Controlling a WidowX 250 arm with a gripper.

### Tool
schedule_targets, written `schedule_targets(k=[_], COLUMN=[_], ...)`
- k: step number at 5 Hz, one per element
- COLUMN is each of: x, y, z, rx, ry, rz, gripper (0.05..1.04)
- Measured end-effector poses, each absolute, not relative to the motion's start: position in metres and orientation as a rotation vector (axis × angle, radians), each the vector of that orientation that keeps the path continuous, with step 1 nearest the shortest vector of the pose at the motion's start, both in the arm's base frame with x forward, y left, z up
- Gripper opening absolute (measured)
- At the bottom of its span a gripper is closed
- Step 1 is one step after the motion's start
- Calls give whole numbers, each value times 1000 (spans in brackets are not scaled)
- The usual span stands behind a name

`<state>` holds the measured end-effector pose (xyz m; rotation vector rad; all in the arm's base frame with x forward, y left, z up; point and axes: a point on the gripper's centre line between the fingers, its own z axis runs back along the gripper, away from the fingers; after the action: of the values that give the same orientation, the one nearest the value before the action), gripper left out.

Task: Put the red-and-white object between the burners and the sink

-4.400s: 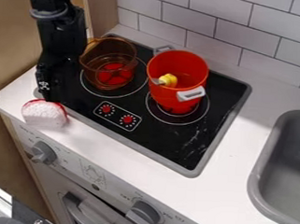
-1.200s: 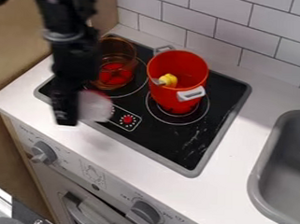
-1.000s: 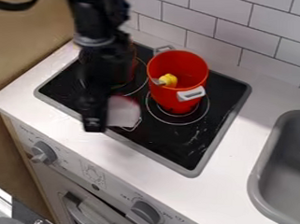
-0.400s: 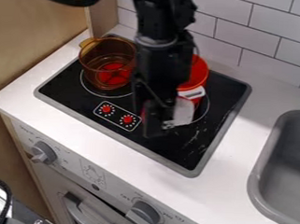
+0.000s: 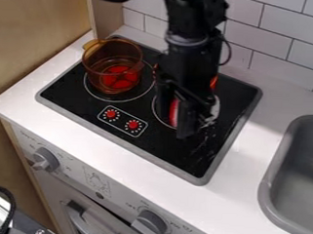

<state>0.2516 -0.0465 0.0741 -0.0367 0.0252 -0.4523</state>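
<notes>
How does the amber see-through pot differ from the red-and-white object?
The amber pot is see-through; the red-and-white object looks solid. The pot stands upright on the black stovetop, while the object is held by the black gripper, which partly hides it.

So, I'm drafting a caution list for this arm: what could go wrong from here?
The end effector has the red-and-white object above the stove, so a slip would probably drop it there. The arm stands right in front of the red pot and might bump it. Placed too far right, the object could tumble into the sink.
</notes>
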Motion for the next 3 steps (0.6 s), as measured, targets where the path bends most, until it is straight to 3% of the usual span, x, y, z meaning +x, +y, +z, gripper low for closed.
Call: schedule_targets(k=[3], x=[253], y=[-92], z=[61], rx=[-34], ry=[-16], rz=[-321], gripper=[600])
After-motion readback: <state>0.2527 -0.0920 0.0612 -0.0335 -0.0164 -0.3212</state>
